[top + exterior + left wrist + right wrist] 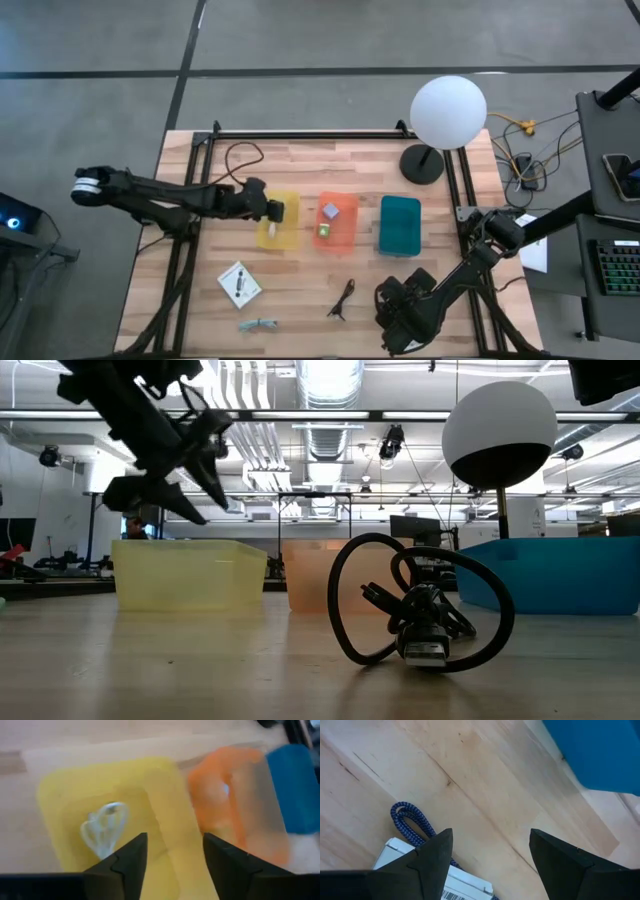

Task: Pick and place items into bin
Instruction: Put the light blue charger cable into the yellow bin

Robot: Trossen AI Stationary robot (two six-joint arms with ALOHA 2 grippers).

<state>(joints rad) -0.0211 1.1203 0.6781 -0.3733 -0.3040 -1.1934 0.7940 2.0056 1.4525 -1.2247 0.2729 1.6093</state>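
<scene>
My left gripper (175, 842) stands open above the yellow bin (280, 235), nothing between its fingers; it also shows in the low view (165, 480) over that bin (190, 575). A clear coiled cable (104, 827) lies on the yellow bin's floor. Near the table's front edge my right gripper (490, 837) hangs open over the wood, beside a blue cord (407, 820) and a white packet (440, 877). A white card (240, 283), a clear cable (258, 325) and a black cord loop (342, 298) lie on the table.
An orange bin (345, 235) holding two small cubes (330, 211) and a teal bin (400, 225) stand in a row to the right of the yellow one. A white globe lamp (448, 112) stands at the far right. A black frame (300, 135) borders the table.
</scene>
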